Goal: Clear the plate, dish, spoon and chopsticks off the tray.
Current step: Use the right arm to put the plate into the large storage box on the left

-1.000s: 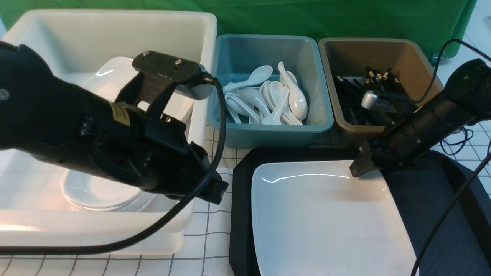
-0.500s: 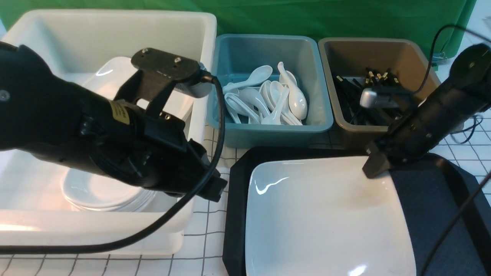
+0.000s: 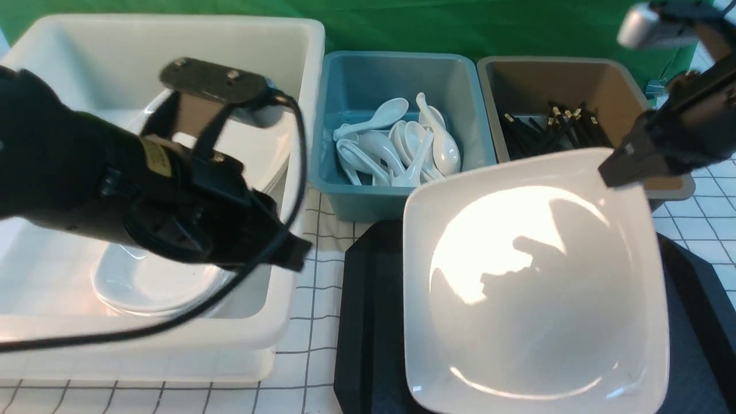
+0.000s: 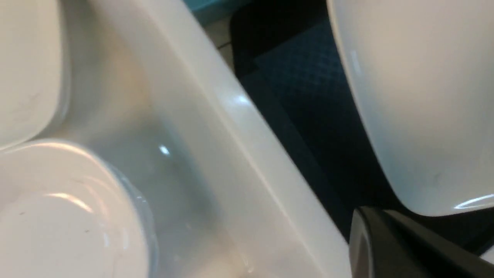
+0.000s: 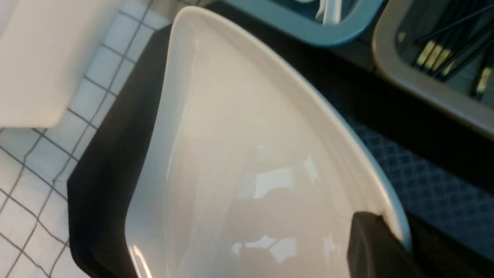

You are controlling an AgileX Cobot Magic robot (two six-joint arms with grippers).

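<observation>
Green cloth (image 3: 460, 29) behind, white gridded tabletop (image 3: 322, 345) below, and from the front the plate (image 3: 535, 276) hung over the black tray (image 3: 368, 299), tipped steeply, far edge high, face toward us. The right gripper (image 3: 618, 167) pinched its far right corner. Whether the near edge touched the tray, hard to say. Glossy, white, rounded-square, no long axis to speak of, glare and shadow across it. Its home, I reckoned, was the white tub (image 3: 310, 86) off to the robot's left, across the tray. The left gripper (image 3: 293, 253), closed with nothing visible in it, hovered over that tub, nearer it but carrying nothing. Left wrist camera: the tub wall slanted through, stacked dishes (image 4: 58, 216) inside, the plate's pale curve beyond, apart from the tub. Right wrist camera: one dark finger (image 5: 374, 247) lapped over the rim, clamped on, while the teal tub (image 5: 293, 23) and brown tub (image 5: 424, 88) sat past the tray.
</observation>
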